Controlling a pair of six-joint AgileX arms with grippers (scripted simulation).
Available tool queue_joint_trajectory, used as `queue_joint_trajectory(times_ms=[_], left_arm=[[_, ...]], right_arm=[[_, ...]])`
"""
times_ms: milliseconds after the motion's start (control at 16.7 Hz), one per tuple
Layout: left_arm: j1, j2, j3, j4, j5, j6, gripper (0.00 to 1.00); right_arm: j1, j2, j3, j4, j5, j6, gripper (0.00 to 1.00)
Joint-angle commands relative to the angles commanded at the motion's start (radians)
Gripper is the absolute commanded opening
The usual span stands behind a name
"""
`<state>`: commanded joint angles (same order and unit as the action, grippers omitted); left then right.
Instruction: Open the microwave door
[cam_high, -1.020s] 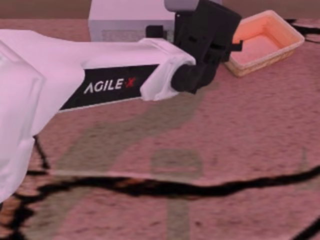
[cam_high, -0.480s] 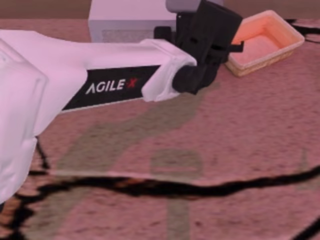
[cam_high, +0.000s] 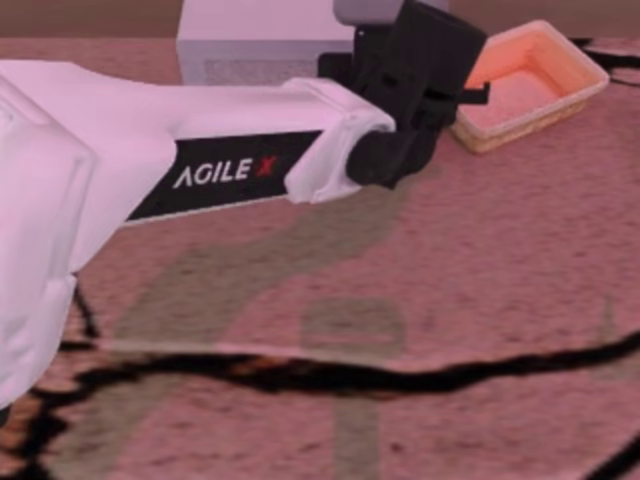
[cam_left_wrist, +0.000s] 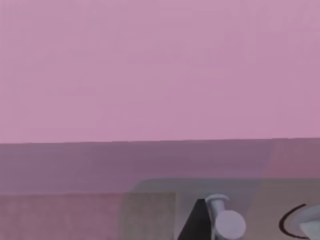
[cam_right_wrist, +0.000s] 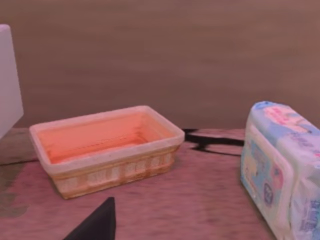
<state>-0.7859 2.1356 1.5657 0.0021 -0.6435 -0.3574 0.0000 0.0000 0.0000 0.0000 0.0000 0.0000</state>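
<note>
Now left gripper (cam_high: 425, 60) slightly farther right at the microwave (cam_high: 260, 40) front, fingers' state unclear, basket (cam_high: 530, 85) unmoved.

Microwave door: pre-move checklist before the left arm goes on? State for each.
1. Left pincer at the microwave front: ok, its black wrist sits against the front in the top view.
2. Pincer fingers on the door: cannot tell, the wrist hides them.
3. Door open or shut: cannot tell; only a strip of mesh shows in the top view.
4. Knob clear of the pincer: cannot tell; it shows close up in the left wrist view.
5. Basket clear of the arm: ok, it stands apart on the right.
6. Right arm out of the way: ok, absent from the top view.
</note>
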Motion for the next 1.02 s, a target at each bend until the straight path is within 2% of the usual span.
queue_joint_trajectory(times_ms=[180,360,1020], left_arm=[[0.002,0.015,0.031,-0.034,0.010,-0.009,0.00],[0.011,0.062,0.134,-0.162,0.043,-0.041,0.00],[0.084,0.234,0.695,-0.982,0.269,-0.227,0.00]], right_arm=[[0.000,0.000,0.000,0.000,0.000,0.000,1.00],[0.000,0.000,0.000,0.000,0.000,0.000,1.00],[0.000,0.000,0.000,0.000,0.000,0.000,1.00]])
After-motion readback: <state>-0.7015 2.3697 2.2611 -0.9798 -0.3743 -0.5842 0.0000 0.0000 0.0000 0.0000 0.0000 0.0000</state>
